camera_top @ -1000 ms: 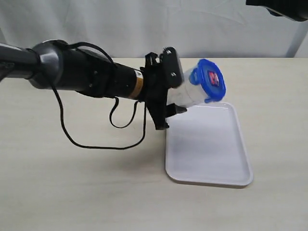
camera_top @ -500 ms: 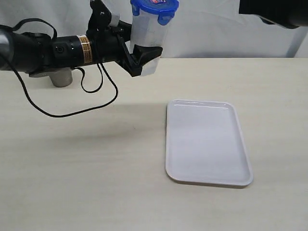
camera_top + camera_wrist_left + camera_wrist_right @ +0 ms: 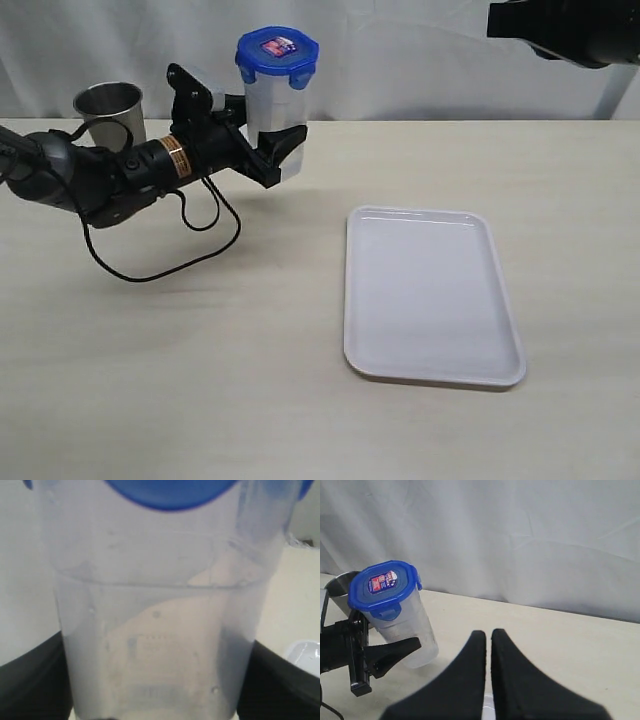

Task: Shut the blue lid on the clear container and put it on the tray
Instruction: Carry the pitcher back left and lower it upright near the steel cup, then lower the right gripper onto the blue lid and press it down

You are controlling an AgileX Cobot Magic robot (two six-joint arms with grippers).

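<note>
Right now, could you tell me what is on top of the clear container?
The blue lid sits on the clear container, label up. It covers the rim, and its flaps are folded down.

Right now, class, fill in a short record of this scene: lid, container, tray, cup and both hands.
blue lid: seated on the clear container
clear container: upright, left of the tray, not on it
left hand: closed around the clear container
right hand: shut, holding nothing
tray: flat on the table, nothing on it
steel cup: upright, behind the left arm
</note>
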